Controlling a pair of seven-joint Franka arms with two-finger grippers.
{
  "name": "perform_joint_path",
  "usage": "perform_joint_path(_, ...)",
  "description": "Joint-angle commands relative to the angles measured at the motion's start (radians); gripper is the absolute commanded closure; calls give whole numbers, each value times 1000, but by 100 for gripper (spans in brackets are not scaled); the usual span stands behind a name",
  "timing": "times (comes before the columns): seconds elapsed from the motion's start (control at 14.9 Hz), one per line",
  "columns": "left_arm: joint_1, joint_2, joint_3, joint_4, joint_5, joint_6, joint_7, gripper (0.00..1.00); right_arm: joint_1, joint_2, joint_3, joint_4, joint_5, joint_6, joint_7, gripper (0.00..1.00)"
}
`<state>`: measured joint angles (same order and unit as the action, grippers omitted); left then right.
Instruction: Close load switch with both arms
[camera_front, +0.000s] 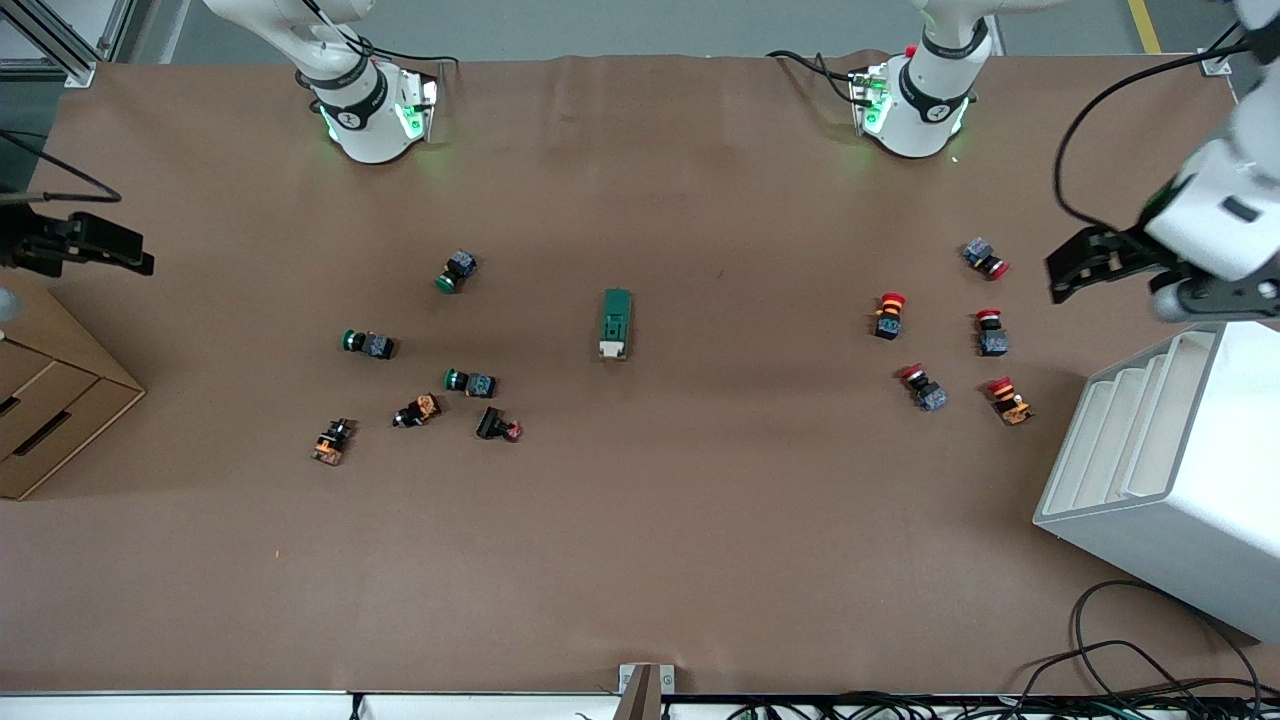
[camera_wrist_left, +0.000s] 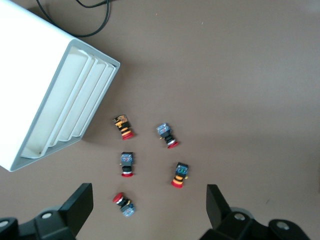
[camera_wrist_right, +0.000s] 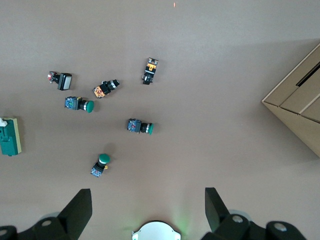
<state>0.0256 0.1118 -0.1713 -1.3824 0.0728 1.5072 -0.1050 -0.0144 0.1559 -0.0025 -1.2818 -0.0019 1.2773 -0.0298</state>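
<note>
The wide brown paper-covered table (camera_front: 640, 560) carries a white ribbed plastic rack (camera_front: 1170, 450) at the left arm's end and a brown cardboard drawer box (camera_front: 50, 400) at the right arm's end. The left gripper (camera_front: 1085, 268) hangs over the table beside the rack, fingers spread apart and empty. The right gripper (camera_front: 95, 245) hangs over the table beside the cardboard box, also spread and empty. The small dark green load switch (camera_front: 615, 323) with its cream lever lies alone at the middle of the table, well apart from both. It is light and unfixed, so I think one arm pushing alone may slide it. The red-capped push buttons (camera_front: 945, 335) and green-capped push buttons (camera_front: 420, 330) lie between each gripper and the switch, so a low approach may knock them.

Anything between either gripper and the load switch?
Yes, on both sides. Green-capped push buttons lie between the right gripper and the load switch; red-capped push buttons lie between it and the left gripper. Both grippers are open.
</note>
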Motion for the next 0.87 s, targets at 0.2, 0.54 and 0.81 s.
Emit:
perform_joint_path(0.2, -23, -138, 88, -125, -41, -12, 117, 0, 19, -76, -4, -103, -7, 17, -10, 0)
perform_joint_path(0.54, -43, -152, 134, -129, -42, -19, 134, 0, 24, -99, -17, -125, -10, 22, -9, 0)
perform_joint_path(0.81, -35, -156, 130, -113, -45, -81, 134, 0, 11, -139, -17, -126, -10, 43, -9, 0)
